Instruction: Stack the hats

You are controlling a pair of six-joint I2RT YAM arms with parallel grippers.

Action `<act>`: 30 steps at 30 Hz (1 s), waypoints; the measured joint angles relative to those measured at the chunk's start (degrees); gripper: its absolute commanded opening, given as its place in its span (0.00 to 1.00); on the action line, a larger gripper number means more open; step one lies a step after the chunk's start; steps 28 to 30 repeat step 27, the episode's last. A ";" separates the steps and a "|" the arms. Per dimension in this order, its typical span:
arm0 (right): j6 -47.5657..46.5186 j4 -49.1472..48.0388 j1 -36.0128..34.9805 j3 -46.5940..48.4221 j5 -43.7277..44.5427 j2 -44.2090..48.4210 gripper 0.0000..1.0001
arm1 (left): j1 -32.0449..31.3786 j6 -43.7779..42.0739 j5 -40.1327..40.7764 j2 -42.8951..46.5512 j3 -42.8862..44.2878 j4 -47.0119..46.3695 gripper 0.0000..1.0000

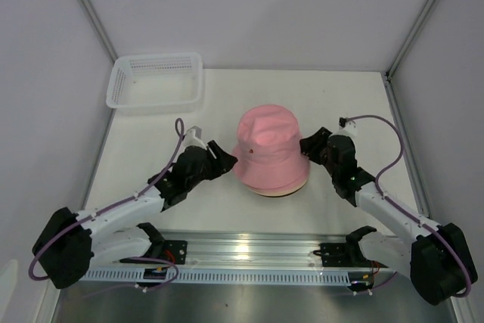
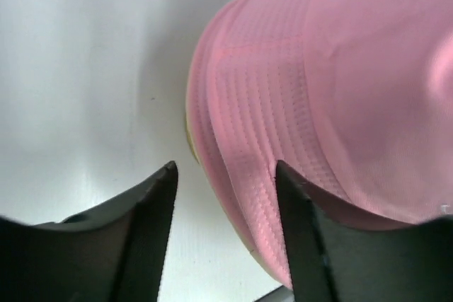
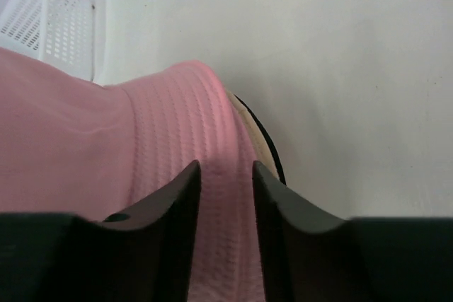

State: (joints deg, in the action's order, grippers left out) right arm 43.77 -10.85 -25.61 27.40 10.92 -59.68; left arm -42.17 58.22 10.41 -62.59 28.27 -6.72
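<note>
A pink hat (image 1: 268,145) sits on top of a pile at the table's middle. A beige brim (image 1: 283,189) peeks out under it. In the right wrist view the pink brim (image 3: 177,125) lies over a beige edge (image 3: 249,122) and a thin black edge (image 3: 272,153). My left gripper (image 1: 227,159) is open at the pile's left side, and the pink brim (image 2: 248,125) reaches in between its fingers (image 2: 159,196). My right gripper (image 1: 308,147) is open at the pile's right side, its fingers (image 3: 187,182) astride the pink brim. The second pink hat is hidden but for its brim, just under the top hat's brim.
A white mesh basket (image 1: 155,81) stands at the back left; it also shows in the right wrist view (image 3: 53,22). White walls close in the table on the left, back and right. A metal rail (image 1: 249,251) runs along the near edge.
</note>
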 measured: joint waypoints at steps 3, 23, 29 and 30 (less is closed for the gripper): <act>-5.03 5.86 1.42 4.94 -0.66 -0.59 0.82 | 1.62 -3.82 1.33 4.68 2.89 8.39 0.76; -22.23 28.65 22.80 37.53 -4.81 -4.48 1.00 | 30.91 -30.69 -10.49 0.74 48.81 42.51 0.99; -23.15 29.88 22.82 35.80 -4.28 -5.01 1.00 | 30.97 -34.88 -12.59 1.05 47.84 46.71 1.00; -23.15 29.88 22.82 35.80 -4.28 -5.01 1.00 | 30.97 -34.88 -12.59 1.05 47.84 46.71 1.00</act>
